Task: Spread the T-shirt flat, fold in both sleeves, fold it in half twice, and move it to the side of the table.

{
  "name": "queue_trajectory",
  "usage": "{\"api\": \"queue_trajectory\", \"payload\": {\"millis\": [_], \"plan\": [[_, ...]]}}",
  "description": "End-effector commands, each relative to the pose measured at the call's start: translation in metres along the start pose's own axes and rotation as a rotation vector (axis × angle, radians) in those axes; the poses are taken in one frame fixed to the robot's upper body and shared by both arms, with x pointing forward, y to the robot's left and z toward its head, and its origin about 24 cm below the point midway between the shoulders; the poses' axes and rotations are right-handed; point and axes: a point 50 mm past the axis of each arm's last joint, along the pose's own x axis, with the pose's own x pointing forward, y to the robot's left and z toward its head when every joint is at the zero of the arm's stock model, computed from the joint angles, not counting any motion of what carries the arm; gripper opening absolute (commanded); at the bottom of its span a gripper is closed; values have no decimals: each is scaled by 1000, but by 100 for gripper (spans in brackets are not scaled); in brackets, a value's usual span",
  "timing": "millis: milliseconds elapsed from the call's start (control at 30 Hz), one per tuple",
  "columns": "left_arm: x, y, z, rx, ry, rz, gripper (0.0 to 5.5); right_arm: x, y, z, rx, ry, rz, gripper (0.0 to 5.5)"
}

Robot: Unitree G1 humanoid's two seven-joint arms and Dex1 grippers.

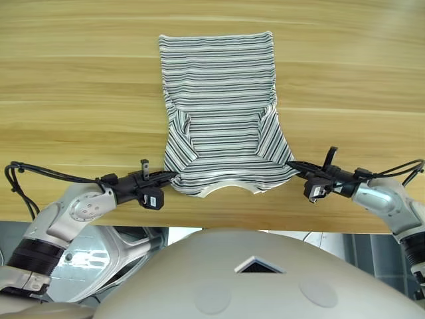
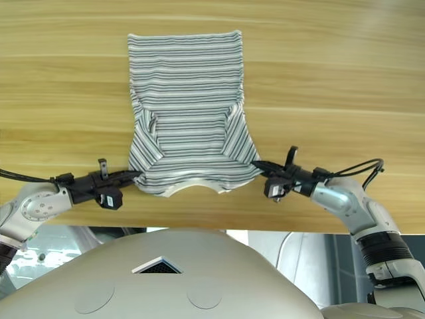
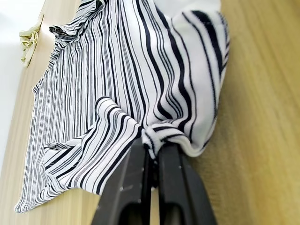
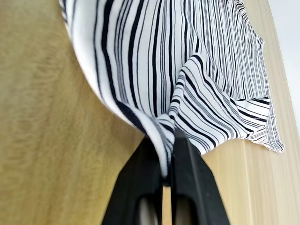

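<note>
Wooden table (image 1: 73,100): T-shirt (image 1: 219,80) (sleeves folded), near corners clamped by left gripper (image 1: 171,176), right gripper (image 1: 291,163)

Black-and-white striped T-shirt (image 1: 219,100) on light-brown wood-grain table (image 1: 73,100).

From the head we look steeply down over the table (image 1: 80,66). Both eyes share the T-shirt (image 1: 219,86), centred in the left eye's frame and left of centre in the right's. Our wrist cameras sit close behind the left gripper (image 3: 151,149) and right gripper (image 4: 165,154), facing along them onto the cloth they pinch.
</note>
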Motion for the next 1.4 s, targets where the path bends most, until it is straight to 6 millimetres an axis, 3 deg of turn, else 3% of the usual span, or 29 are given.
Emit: {"api": "queue_trajectory", "payload": {"millis": [33, 233, 367, 533, 667, 800, 867, 967, 1033, 1167, 1300, 1400], "plan": [[1, -13, -9, -22, 61, -77, 2, 0, 9, -2, 10, 22, 50, 0], [-3, -8, -12, -24, 65, -43, 2, -3, -2, -4, -4, 28, -4, 0], [-2, 15, 6, -58, -50, 109, 2, -11, -20, -2, -22, 33, -76, 0], [-10, -7, 33, -158, -138, 103, 2, -34, 8, 12, 28, 29, 91, 0], [-23, -18, 58, -227, -172, 126, 2, -45, 12, 40, 66, -44, 71, 0], [-32, -25, 64, -281, -145, 146, 2, -52, 15, 50, 112, -44, 43, 0], [-34, -21, 60, -288, -146, 169, 2, -48, 5, 51, 121, -66, -7, 0], [-23, 13, 32, -354, -181, 375, 2, -26, -33, 36, 122, -102, -198, 0], [-5, 37, 15, -406, -208, 487, 2, -3, -62, 20, 169, -119, -352, 0], [18, 81, -10, -504, -264, 670, 2, 29, -108, 1, 284, -149, -563, 0], [38, 129, -36, -630, -276, 846, 2, 60, -147, -11, 393, -156, -690, 0], [44, 142, -44, -667, -270, 906, 2, 76, -160, -15, 420, -147, -711, 0]]}}
